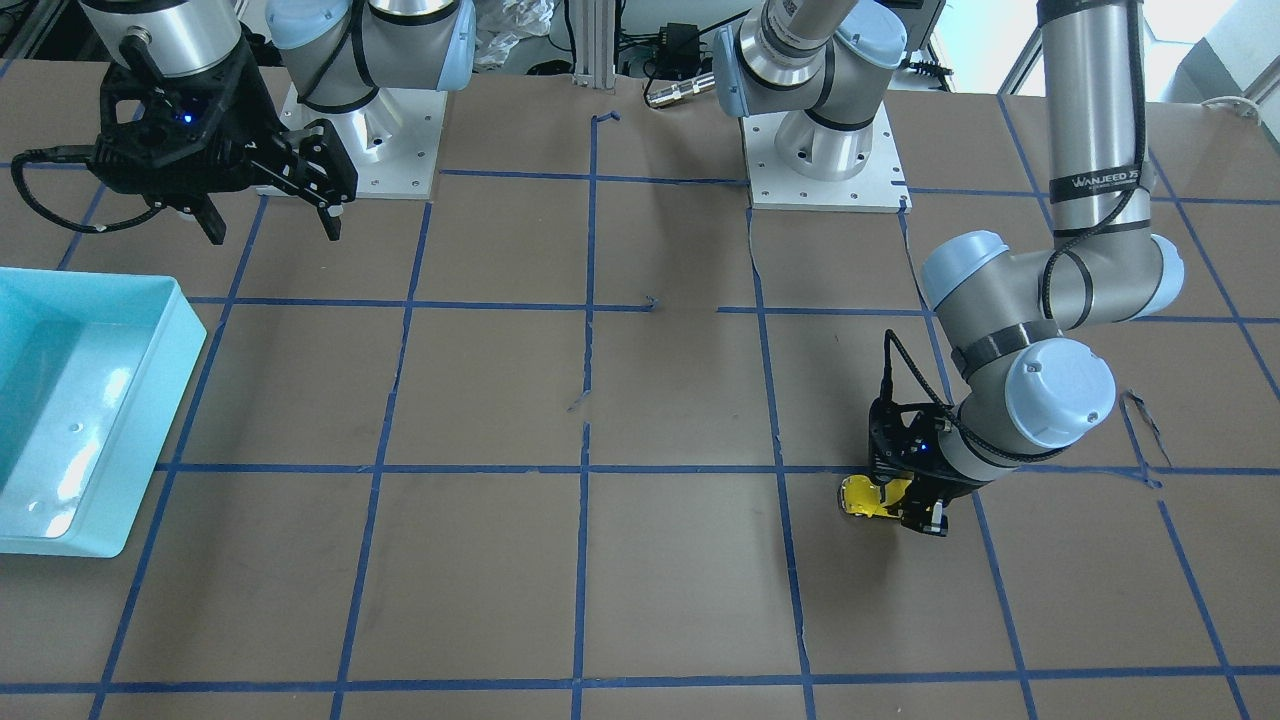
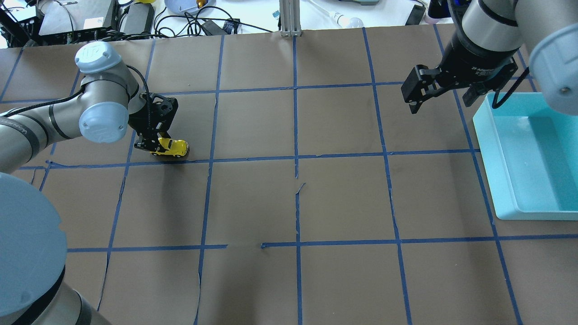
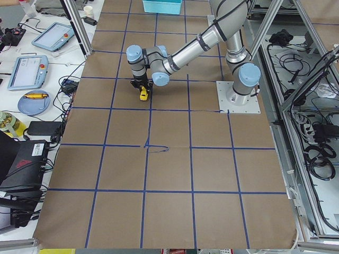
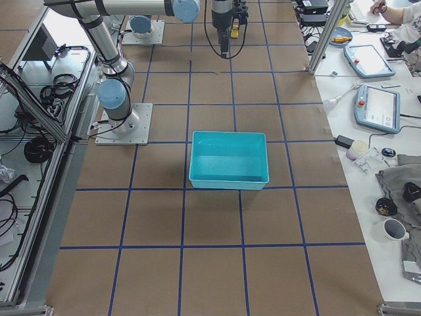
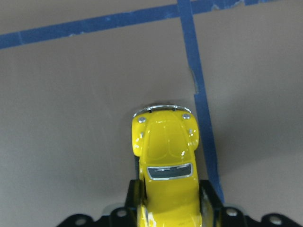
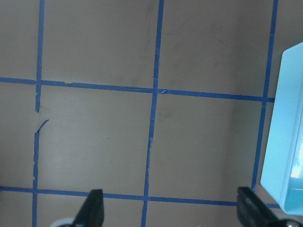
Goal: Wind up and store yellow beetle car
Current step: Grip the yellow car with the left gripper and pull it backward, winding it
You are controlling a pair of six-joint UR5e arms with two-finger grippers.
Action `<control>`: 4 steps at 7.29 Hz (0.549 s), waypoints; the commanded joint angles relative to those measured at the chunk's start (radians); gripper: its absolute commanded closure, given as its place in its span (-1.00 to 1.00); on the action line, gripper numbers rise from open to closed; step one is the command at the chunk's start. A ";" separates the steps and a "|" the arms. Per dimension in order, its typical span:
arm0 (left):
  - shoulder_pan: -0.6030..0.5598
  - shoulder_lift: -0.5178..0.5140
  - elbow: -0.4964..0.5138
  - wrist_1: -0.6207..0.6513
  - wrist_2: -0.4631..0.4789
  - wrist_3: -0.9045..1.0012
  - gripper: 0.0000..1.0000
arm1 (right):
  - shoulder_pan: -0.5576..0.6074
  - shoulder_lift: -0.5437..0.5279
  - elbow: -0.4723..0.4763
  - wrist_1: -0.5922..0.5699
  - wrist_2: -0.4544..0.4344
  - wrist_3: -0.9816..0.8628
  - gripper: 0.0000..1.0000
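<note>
Grip on yellow beetle car at its rear half; pinched from both flanks by the fingers of left gripper, nose sticking out past the fingertips; wheels apparently down on the table, contact hard to confirm from overhead; low side pinch judged to suit dragging backward with wheels pressed to the paper to load the spring; reads as the wind-up step, storing not yet done.

Blue tape line just beside the finger on the wrist view's right, running on past the fingertips; second tape line crossing well beyond the nose; flat tape only, nothing raised to snag a wheel.

Open paper on every side of the left fingers; ample room behind them for a pull-back stroke, and ahead of the fingertips for a release run; table edge not near in the front-facing view.

Right gripper well apart from the car, hanging above the table, fingers spread wide with nothing between them; probably parked to keep clear or to wait for a hand-off, cannot tell which.

Teal bin just beside the right fingers, far across the table from the left ones; open-topped, walls to be cleared from above at the drop; long unobstructed stretch of paper between car and bin rim.
</note>
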 commanded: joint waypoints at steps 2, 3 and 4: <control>0.000 -0.002 0.001 0.000 -0.002 -0.066 1.00 | 0.000 0.001 0.002 -0.001 -0.002 -0.001 -1.00; 0.000 -0.003 0.001 0.000 -0.004 -0.059 1.00 | 0.000 0.001 0.002 -0.001 -0.002 -0.001 -1.00; 0.002 -0.003 -0.001 0.000 -0.002 -0.057 1.00 | 0.000 0.001 0.002 -0.001 -0.003 -0.001 -1.00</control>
